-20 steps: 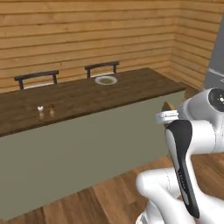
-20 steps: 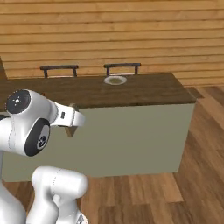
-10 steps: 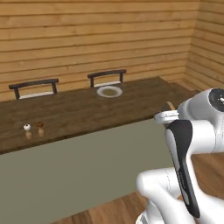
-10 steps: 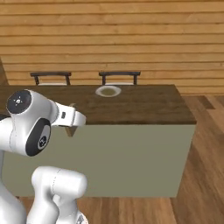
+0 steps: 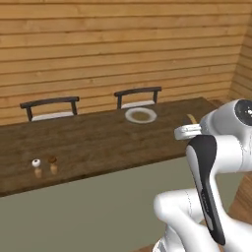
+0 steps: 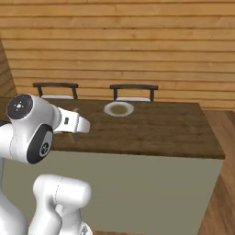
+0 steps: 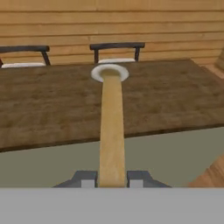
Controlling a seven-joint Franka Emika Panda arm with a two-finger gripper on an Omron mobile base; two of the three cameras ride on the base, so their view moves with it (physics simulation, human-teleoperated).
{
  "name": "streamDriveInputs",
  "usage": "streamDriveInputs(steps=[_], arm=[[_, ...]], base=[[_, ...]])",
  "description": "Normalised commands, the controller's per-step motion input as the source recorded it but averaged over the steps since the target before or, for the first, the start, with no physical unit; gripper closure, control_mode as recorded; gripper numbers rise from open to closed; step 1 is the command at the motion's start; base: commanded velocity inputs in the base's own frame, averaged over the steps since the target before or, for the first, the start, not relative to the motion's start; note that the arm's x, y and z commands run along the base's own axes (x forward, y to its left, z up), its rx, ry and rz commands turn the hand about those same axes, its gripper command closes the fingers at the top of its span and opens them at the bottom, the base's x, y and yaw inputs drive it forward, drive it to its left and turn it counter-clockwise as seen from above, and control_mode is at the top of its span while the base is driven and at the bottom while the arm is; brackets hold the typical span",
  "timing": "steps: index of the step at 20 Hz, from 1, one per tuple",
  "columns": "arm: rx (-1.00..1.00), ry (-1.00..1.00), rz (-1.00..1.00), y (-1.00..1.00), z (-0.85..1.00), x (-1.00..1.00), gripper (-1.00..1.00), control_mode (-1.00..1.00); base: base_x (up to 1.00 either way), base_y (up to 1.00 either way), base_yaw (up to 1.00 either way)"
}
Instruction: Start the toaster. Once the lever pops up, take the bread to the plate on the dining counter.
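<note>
The gripper (image 7: 112, 177) is clamped on a slice of bread (image 7: 111, 131), which stands edge-on between the two fingertips (image 7: 85, 178) and stretches away from the hand, held in front of the dining counter's near edge. The plate (image 5: 141, 115) sits on the dining counter (image 5: 98, 142) at its far edge, just in front of the right-hand of two dark chairs (image 5: 138, 96) that stand behind the counter. Two small shakers (image 5: 44, 167), one white-topped and one brown, stand side by side near the counter's front left edge, well apart from the plate.
</note>
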Motion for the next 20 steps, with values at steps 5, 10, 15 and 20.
streamDriveInputs(steps=[5,10,15,20], arm=[[0.00,0.00,0.00,0.00,0.00,0.00,1.00,1.00],[0.00,0.00,0.00,0.00,0.00,0.00,1.00,1.00],[0.00,0.00,0.00,0.00,0.00,0.00,1.00,1.00],[0.00,0.00,0.00,0.00,0.00,0.00,1.00,1.00]], base=[[0.72,-0.31,0.14],[0.51,-0.39,0.07],[0.39,-0.41,0.08],[0.40,-0.26,0.07]])
